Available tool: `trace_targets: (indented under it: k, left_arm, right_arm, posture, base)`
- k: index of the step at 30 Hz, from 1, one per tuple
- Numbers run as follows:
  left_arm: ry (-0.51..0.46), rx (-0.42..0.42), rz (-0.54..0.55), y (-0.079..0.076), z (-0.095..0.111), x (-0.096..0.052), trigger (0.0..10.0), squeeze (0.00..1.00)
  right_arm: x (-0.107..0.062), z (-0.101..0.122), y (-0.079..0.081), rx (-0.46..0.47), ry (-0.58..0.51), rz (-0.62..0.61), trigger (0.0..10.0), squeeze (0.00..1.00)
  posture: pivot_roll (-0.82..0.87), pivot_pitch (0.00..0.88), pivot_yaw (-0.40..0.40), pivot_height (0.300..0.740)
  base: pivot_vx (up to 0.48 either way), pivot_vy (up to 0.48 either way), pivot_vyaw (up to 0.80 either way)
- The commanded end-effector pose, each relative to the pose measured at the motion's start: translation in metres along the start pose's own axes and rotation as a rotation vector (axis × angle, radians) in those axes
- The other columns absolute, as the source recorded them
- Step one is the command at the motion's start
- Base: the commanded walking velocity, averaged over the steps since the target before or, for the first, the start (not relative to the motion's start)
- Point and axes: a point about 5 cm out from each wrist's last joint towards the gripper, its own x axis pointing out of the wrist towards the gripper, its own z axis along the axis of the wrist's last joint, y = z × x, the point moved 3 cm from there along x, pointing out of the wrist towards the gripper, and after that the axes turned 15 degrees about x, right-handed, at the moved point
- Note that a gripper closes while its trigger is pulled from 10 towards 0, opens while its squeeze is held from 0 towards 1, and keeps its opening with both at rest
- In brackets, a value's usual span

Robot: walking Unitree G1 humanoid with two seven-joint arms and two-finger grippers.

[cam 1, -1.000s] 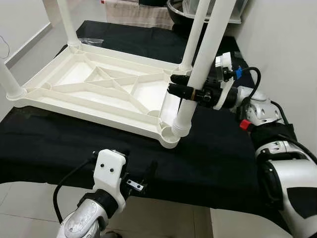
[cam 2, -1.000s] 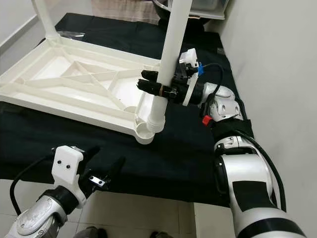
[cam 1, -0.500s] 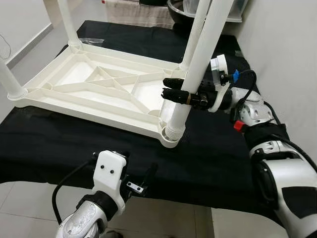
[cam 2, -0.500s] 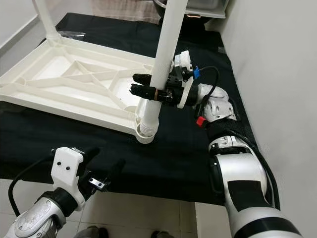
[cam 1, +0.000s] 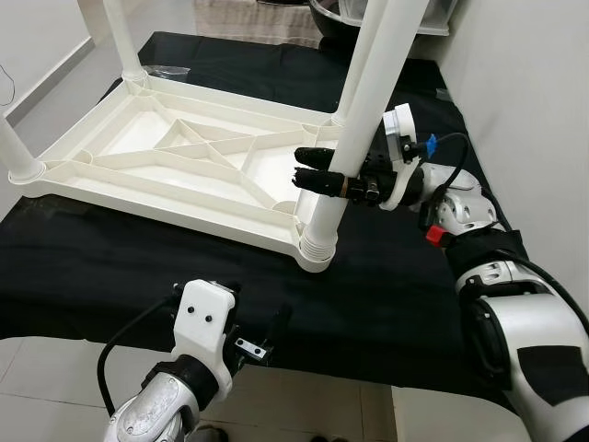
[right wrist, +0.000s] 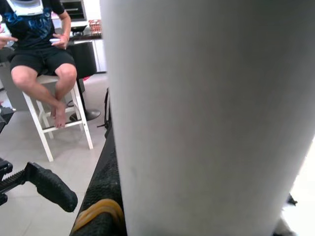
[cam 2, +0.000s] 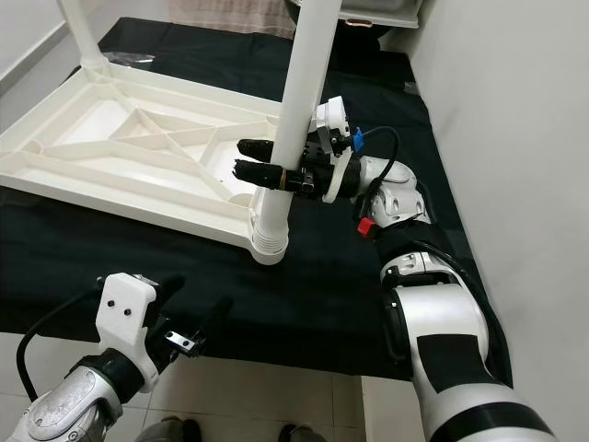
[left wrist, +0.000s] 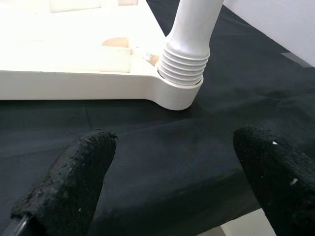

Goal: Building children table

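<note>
Along the left edge of the left eye view, the upturned white plastic children's table top (cam 1: 175, 175) lies ribbed side up on the black cloth-covered work surface (cam 1: 396, 295), presumably so its corner sockets face up to take legs; a fitted white plastic leg (cam 1: 17, 152) rises at the left corner and another (cam 1: 120, 41) at the upper left. Lower left of centre, the left gripper (cam 1: 253, 331) hovers low over the cloth near the front edge, its two black fingers (left wrist: 69, 189) spread apart and holding nothing, aimed toward the near corner, apparently on standby. At the centre, the long white plastic table leg (cam 1: 354, 138) stands tilted, its ribbed threaded end (left wrist: 186, 61) sitting in the round corner socket (cam 1: 315, 258); it seems partly seated rather than fully home. The right gripper (cam 1: 317, 180) is pinched around this leg above the socket, likely to steady and press or turn it down. Behind it, a fourth leg (cam 1: 359, 64) in the far corner stands close and could crowd the arm. At the right, a pale wall (cam 1: 525, 92) hems in the right arm. Through the right wrist view, a seated person (right wrist: 42, 54) on a white stool (right wrist: 64, 123) is visible.
</note>
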Motion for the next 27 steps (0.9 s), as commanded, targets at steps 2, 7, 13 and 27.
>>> trace_targets:
  k: [2, 7, 13, 27]
  left_arm:
    - [0.012, -0.002, -0.001, -0.001, -0.001, -0.002, 10.0, 0.0]
    - [0.01, -0.004, 0.004, 0.0, 0.001, -0.003, 10.0, 0.0]
    - [0.014, -0.001, 0.011, 0.002, 0.0, -0.005, 10.0, 0.0]
    - [0.018, 0.011, 0.02, 0.006, 0.0, -0.005, 10.0, 0.0]
  right_arm:
    - [0.007, -0.021, 0.003, 0.033, 0.059, 0.025, 10.0, 0.0]
    - [0.025, -0.032, 0.013, 0.006, 0.122, 0.126, 10.0, 0.0]
    - [0.034, -0.039, 0.021, 0.0, 0.165, 0.201, 10.0, 0.0]
    - [0.055, -0.04, 0.028, 0.165, 0.122, 0.293, 10.0, 0.0]
  posture:
    - [0.18, 0.226, -0.102, 0.74]
    - [0.2, 0.229, -0.108, 0.74]
    - [0.2, 0.231, -0.106, 0.74]
    - [0.2, 0.257, -0.108, 0.74]
  base:
    - [0.0, 0.0, 0.0]
    - [0.0, 0.0, 0.0]
    - [0.0, 0.0, 0.0]
    - [0.0, 0.0, 0.0]
